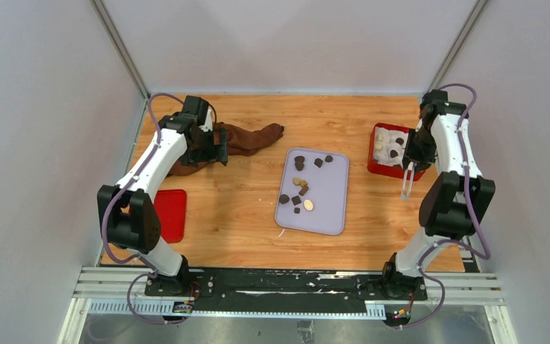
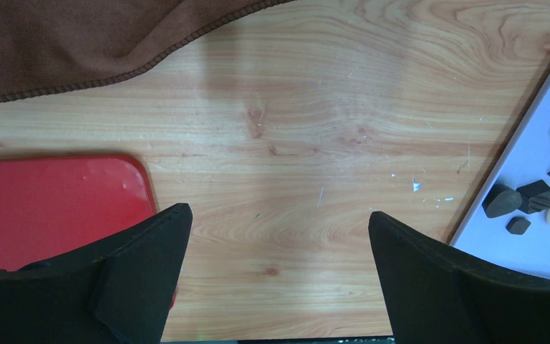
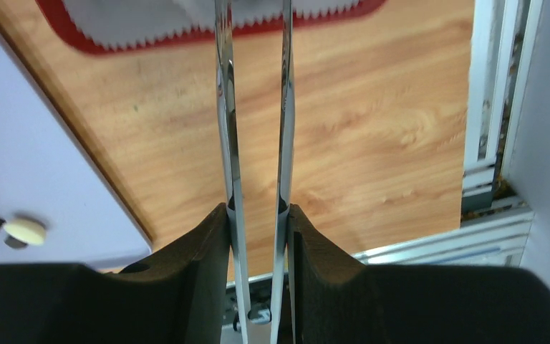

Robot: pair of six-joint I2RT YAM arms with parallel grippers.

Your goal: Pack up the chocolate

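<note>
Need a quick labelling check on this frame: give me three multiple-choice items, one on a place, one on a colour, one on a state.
1. Where does the red lid lie?
A) left of the tray, apart from it
B) on the tray
C) right of the tray

2. What colour is the tray?
A) green
B) black
C) lavender

3. The right hand is:
A) open and empty
B) shut on metal tongs
C) shut on a spoon

Answers:
1 A: the top view shows the lid flat on the wood, left of the tray with a bare gap between them.
2 C: the tray is pale purple in every view.
3 B: the right wrist view shows both fingers pressed against the two shiny blades.
</note>
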